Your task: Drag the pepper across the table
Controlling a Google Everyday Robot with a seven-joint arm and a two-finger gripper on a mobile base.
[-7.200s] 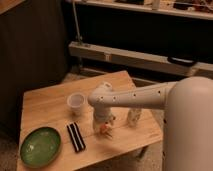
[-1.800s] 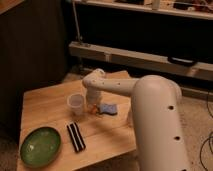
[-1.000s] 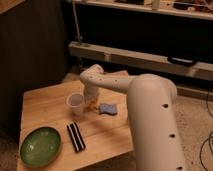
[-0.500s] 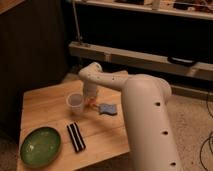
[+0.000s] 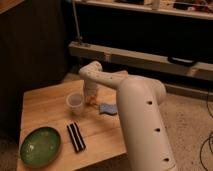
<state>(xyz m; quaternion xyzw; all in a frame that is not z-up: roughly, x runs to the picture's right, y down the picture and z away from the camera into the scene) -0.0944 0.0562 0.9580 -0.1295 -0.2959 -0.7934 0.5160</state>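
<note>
Near the middle of the light wooden plank surface (image 5: 50,107), my hand (image 5: 90,98) is down on the small orange-red toy pepper (image 5: 90,102) beside the pale translucent cup (image 5: 74,103), grip unclear, mid-drag I judge; next, slide steadily, avoiding the cup.

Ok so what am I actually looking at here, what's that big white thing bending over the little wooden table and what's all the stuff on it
The big white thing is a robot arm, seen by one camera looking down from near the machine. Its two-finger gripper is at the arm's far end, down on the low light wooden plank table, right beside a small translucent white cup. A bit of orange-red at the gripper looks like the small toy pepper. Whether it is gripped is unclear. Also on the table: a pale blue flat piece, a round green plate, and a dark striped bar.
</note>
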